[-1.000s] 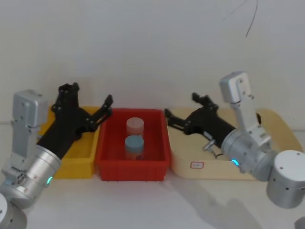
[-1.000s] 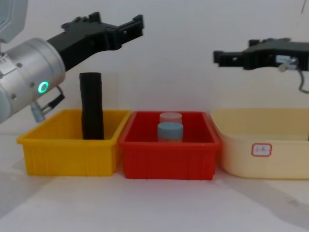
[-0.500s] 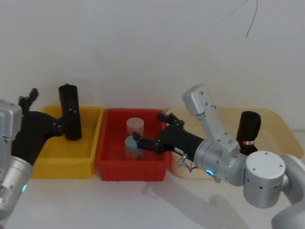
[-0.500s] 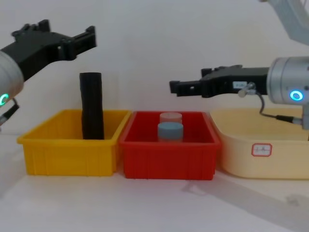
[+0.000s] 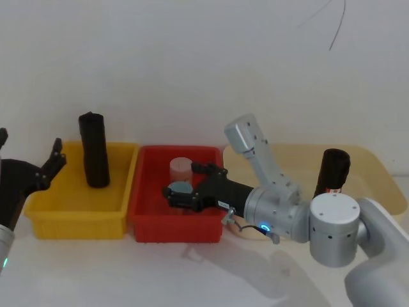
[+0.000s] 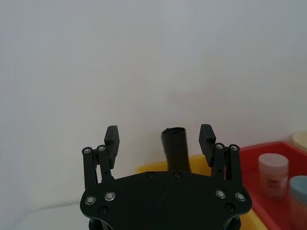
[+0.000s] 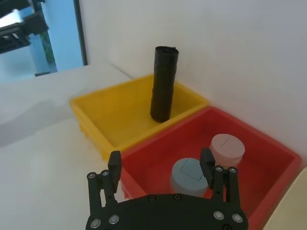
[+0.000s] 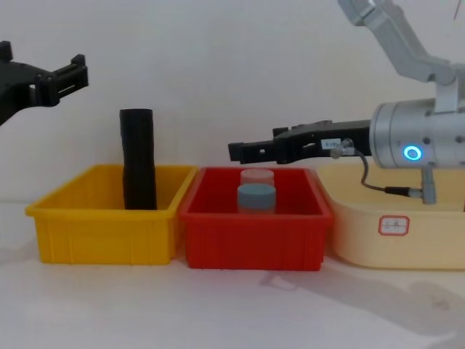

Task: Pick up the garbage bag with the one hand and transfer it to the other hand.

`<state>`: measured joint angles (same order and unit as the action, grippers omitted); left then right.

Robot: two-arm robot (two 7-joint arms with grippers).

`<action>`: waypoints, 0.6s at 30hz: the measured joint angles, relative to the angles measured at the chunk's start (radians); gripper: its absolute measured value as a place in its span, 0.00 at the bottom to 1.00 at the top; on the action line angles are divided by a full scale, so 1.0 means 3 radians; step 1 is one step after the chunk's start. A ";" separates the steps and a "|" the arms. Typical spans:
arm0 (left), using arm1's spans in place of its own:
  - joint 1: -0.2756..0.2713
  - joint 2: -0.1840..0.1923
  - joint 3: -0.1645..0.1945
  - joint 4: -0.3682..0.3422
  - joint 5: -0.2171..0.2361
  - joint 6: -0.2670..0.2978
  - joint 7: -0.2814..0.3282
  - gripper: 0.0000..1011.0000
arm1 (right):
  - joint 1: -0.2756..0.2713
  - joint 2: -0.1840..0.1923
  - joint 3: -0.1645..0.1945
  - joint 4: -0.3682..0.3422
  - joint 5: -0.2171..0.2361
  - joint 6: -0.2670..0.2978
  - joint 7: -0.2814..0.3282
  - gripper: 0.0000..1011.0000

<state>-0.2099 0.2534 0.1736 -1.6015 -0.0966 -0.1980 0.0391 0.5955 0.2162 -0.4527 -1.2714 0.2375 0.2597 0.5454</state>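
1. Beige tray (image 5: 378,167), right end of the table. My right arm still hangs over it, so its floor is partly covered.
2. Yellow bin (image 5: 77,225), left end; red bin (image 5: 172,228) touching it, in the middle.
3. My right gripper (image 7: 160,159): swung across from the beige tray, now low over the red bin, fingers spread, holding nothing.
4. My left gripper (image 6: 159,139): drawn back past the yellow bin's left edge, fingers apart, empty.
5. Garbage bag (image 5: 332,171): upright in the beige tray, toward its near edge, right of middle, sticker facing me. Both grippers are now well apart from it.
6. Plain black roll (image 5: 94,158): upright at the yellow bin's far edge, untouched.
7. Blue-lidded jar (image 8: 257,196), pale jar just behind it, red bin.

Judgement: the pick-up has not begun. My right gripper has gone away from the bag, and a reach back to the tray is needed.
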 joint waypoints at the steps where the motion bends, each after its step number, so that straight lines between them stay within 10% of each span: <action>1: 0.0006 0.0002 -0.0007 -0.0002 0.0009 0.0001 0.0010 0.99 | 0.0038 -0.0017 -0.0006 0.0057 0.0013 0.0006 0.0016 0.99; 18: 0.0073 0.0016 -0.0078 -0.0025 0.0101 0.0010 0.0128 0.99 | 0.0345 -0.0178 -0.0076 0.0679 0.0061 -0.0179 0.0073 0.99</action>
<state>-0.1880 0.2581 0.1502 -1.6092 -0.0663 -0.1949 0.0774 0.6988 0.1629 -0.4755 -1.0676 0.2559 0.2059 0.5674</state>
